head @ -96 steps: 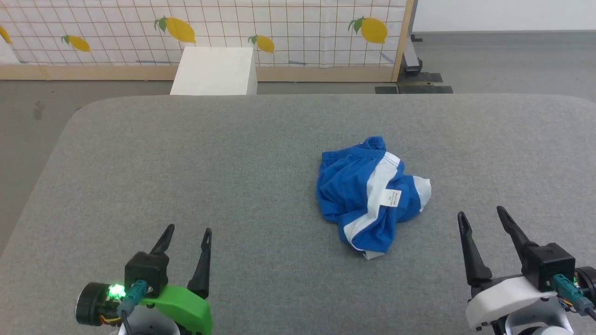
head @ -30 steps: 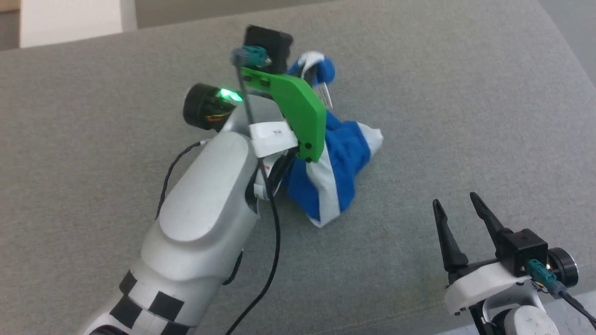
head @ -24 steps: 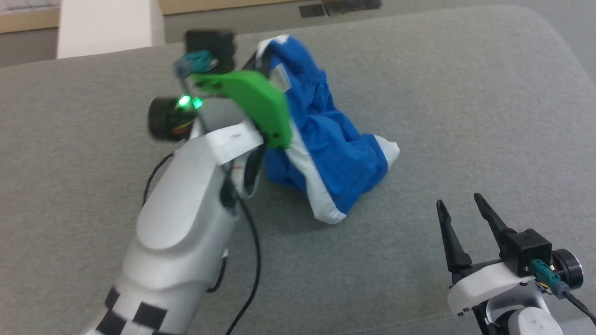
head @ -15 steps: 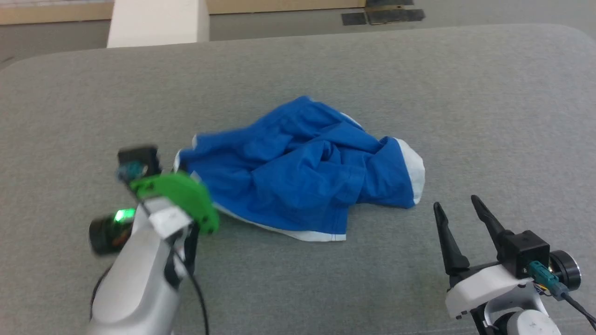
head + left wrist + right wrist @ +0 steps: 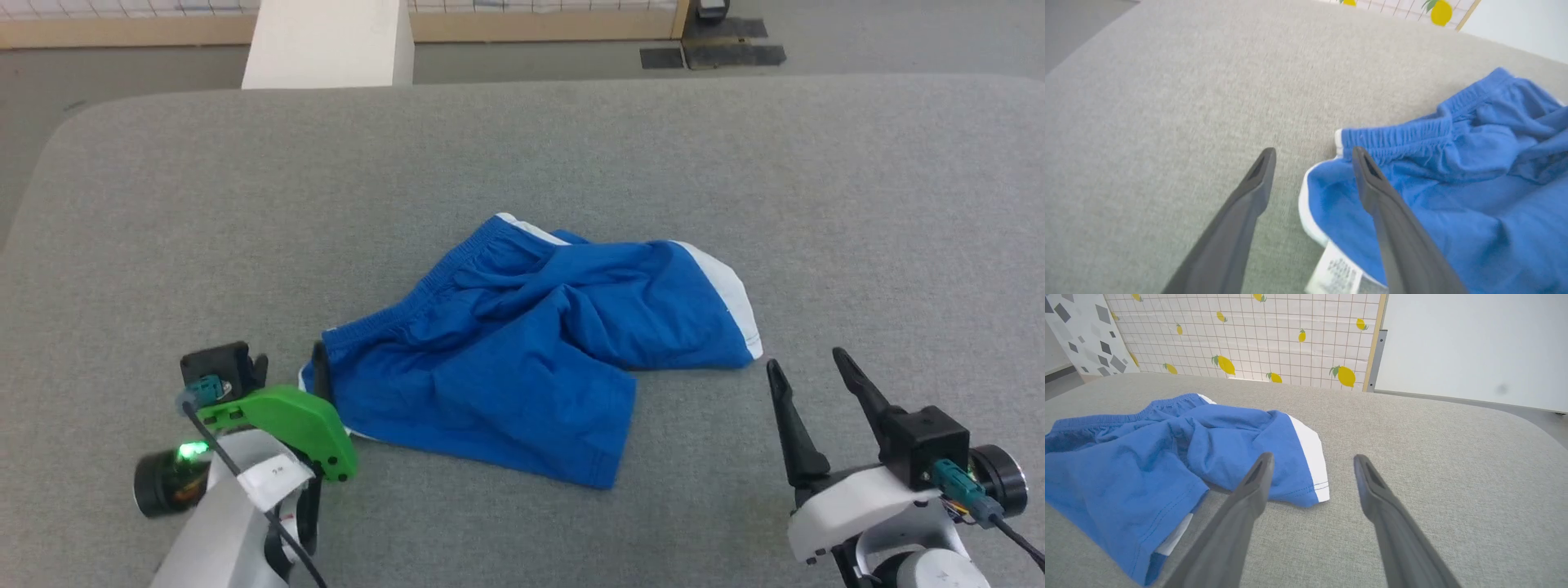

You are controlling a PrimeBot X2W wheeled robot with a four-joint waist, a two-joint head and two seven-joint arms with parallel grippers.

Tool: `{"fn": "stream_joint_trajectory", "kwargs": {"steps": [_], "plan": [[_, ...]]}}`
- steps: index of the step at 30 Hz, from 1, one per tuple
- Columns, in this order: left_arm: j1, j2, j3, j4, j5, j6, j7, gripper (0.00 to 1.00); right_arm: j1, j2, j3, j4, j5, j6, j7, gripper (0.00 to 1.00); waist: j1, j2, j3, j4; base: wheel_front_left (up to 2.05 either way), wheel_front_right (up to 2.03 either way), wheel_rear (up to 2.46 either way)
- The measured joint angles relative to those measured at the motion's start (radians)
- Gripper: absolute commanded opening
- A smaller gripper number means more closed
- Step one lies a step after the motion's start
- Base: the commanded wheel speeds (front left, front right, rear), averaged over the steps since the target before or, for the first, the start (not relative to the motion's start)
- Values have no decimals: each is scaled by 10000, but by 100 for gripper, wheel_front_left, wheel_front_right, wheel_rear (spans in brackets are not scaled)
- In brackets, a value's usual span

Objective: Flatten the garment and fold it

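Note:
The garment [image 5: 531, 351], bright blue shorts with white hem bands, lies loosely spread and wrinkled on the grey table [image 5: 245, 204]. Its elastic waistband runs from the near left corner toward the far middle. My left gripper [image 5: 290, 359] is open at that near left corner. In the left wrist view the left gripper [image 5: 1313, 152] has one finger over the garment [image 5: 1453, 196] corner and the other over bare table, gripping nothing. A small white tag [image 5: 1335, 273] peeks out beneath. My right gripper [image 5: 806, 362] stands open just right of the white hem, also seen as the right gripper [image 5: 1312, 457] beside the garment [image 5: 1167, 457].
A white box [image 5: 326, 45] stands on the floor beyond the table's far edge. A lemon-patterned panel [image 5: 1249, 335] with a wooden frame lines the back, with dark floor plates [image 5: 710, 53] at its end. The table's rounded corners lie far left and far right.
My left gripper lifted the crumpled garment, pulled it left and toward me so it spread out, then opened and let it go. The head camera shifted. The right gripper moved down a little.

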Motion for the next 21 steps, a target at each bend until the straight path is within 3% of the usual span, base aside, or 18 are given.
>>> {"fn": "stream_joint_trajectory", "kwargs": {"steps": [10,14,21], "plan": [[73,1455,-727,-1799,1941,-631,-2445,100,325,-2,-213,-157,-67,0,232,100,0,0,-675,376,0,0,0],[769,1862,-890,-2395,2539,-506,-2708,100,465,-2,-196,-251,-77,0,316,100,0,0,-853,591,0,0,0],[2151,1956,-1110,-2706,2692,-127,-2790,100,631,-8,-132,-502,-96,0,662,100,0,0,-939,956,0,0,0]]}}
